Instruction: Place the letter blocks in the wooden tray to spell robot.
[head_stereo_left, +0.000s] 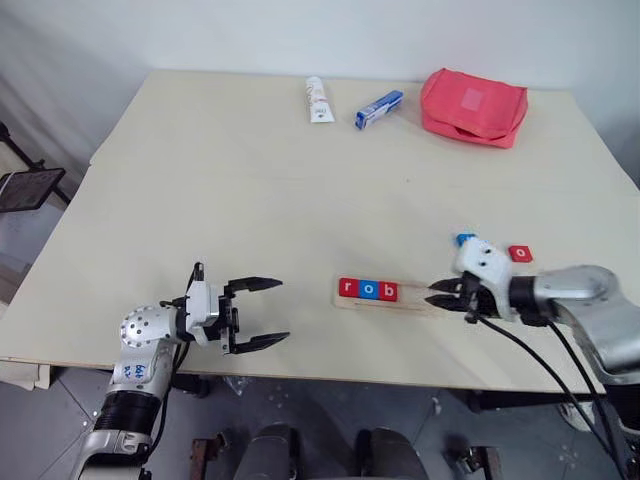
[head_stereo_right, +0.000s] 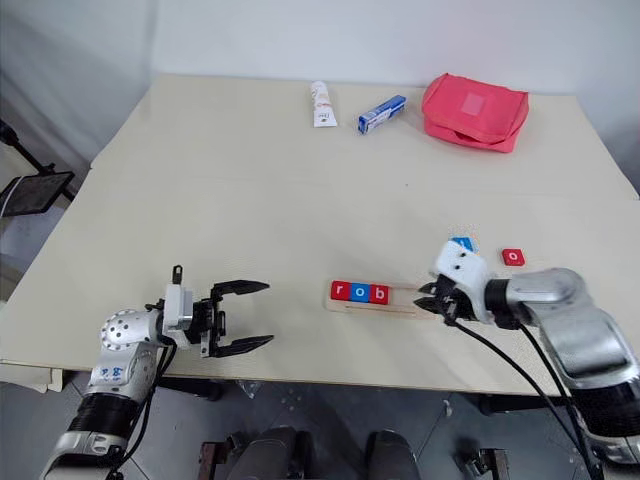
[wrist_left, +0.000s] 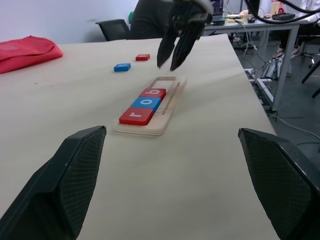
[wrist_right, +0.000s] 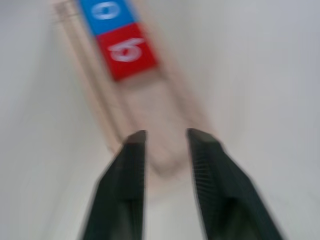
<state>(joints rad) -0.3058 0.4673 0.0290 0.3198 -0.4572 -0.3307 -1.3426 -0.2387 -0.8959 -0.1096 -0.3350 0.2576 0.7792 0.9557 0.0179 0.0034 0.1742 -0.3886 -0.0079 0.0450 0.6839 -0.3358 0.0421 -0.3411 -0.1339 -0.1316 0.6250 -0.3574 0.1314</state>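
A pale wooden tray (head_stereo_left: 395, 299) lies near the front edge of a cream table (head_stereo_left: 300, 190), with three letter blocks seated in its left end: a red r (head_stereo_left: 348, 288), a blue o (head_stereo_left: 368, 290) and a red b (head_stereo_left: 388, 291), side by side and touching. The tray's right half is bare wood. The right gripper (head_stereo_left: 440, 292) hovers at the tray's right end, its two black fingers parted by a narrow gap with nothing between them; the wrist view is blurred, but the tips appear to sit just above the groove rather than on it. Just beyond the tray's right end, two more blocks lie loose on the table: a blue one (head_stereo_left: 465, 239), partly hidden behind the gripper's white housing, its letter unreadable, and a red o (head_stereo_left: 520, 253) farther right. Well to the left of the tray, the left gripper (head_stereo_left: 264, 313) is held level over the table's front edge, fingers spread wide and empty, pointing toward the tray. Far behind the tray sit a white tube (head_stereo_left: 318, 99), a blue-and-white box (head_stereo_left: 379, 109) and a red pouch (head_stereo_left: 473, 106).
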